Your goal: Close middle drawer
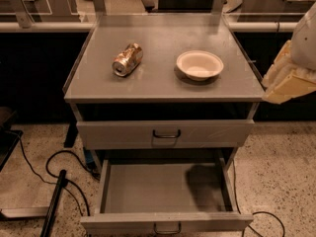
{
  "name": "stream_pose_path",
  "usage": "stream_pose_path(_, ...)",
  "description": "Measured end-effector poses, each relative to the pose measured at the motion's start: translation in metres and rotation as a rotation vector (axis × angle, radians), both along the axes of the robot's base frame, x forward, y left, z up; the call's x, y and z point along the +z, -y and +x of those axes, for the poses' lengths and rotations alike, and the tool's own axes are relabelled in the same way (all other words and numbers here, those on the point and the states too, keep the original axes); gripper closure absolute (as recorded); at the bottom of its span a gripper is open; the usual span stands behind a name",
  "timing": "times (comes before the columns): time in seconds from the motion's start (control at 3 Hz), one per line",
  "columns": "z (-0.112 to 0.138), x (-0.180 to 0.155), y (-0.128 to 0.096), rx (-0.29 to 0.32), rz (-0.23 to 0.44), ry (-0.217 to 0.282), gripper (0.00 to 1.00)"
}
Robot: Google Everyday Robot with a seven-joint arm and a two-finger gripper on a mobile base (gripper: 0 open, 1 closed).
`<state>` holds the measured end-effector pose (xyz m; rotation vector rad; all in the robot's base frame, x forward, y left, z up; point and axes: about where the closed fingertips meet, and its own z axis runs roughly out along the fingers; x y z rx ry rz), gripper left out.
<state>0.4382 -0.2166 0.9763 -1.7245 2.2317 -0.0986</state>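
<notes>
The open drawer (163, 187) is a wide, shallow grey tray pulled far out of the grey cabinet toward me, and it holds nothing. Its low front panel (123, 223) sits at the bottom edge of the view, with a small dark loop handle (166, 228) at its centre. Above it, the taller drawer front (113, 134) with a plate under its handle stands nearly flush. My gripper (288, 80), a cream-coloured piece under the white arm (307, 36), hangs at the right edge beside the cabinet top, well above and to the right of the open drawer.
On the cabinet top (98, 83) lie a crushed can (127, 59) and a white bowl (199, 64). Black cables (59, 162) and a dark pole (53, 204) lie on the speckled floor at the left. A cable loop (269, 216) lies at the lower right.
</notes>
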Motion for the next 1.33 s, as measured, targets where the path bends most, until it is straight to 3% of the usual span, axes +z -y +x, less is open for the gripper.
stream_pose_path(0.33,0.0,0.0,0.0,0.0,0.0,0.0,0.87)
stream_pose_path(0.67,0.001,0.001,0.0,-0.002,0.002,0.003,1.0)
stream_pose_path(1.0,-0.01,-0.017,-0.003,-0.014,0.02,-0.029,1.0)
stream_pose_path(1.33,-0.034,-0.062,-0.009,-0.041,0.034,-0.095,1.0)
